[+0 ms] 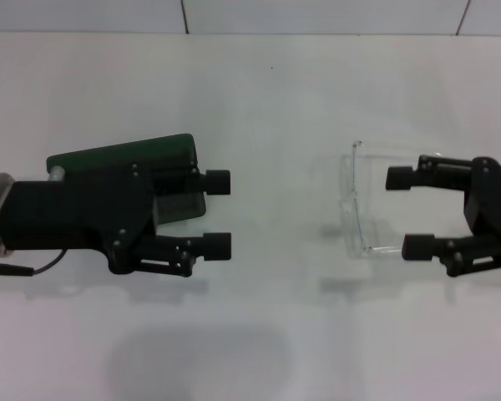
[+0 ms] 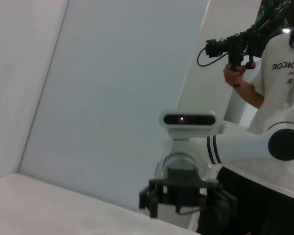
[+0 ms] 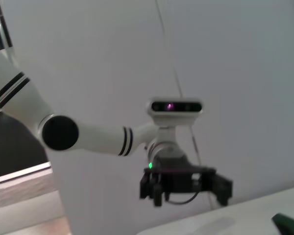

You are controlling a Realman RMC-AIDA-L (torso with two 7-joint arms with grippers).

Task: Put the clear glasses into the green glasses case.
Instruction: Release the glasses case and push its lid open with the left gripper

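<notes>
The glasses [image 1: 361, 205] lie on the white worktop [image 1: 267, 100], just in front of the right claw [image 1: 405, 213]. That claw is open wide, and the thin arms of the glasses point back toward its fingertips. The case [image 1: 121, 154] sits mostly under the left claw [image 1: 220, 213], which is also open wide and holds nothing. The glasses are see-through and light. If the right claw closes off-centre, they may slide away or twist. The left arm covers the case, so it could get bumped.
</notes>
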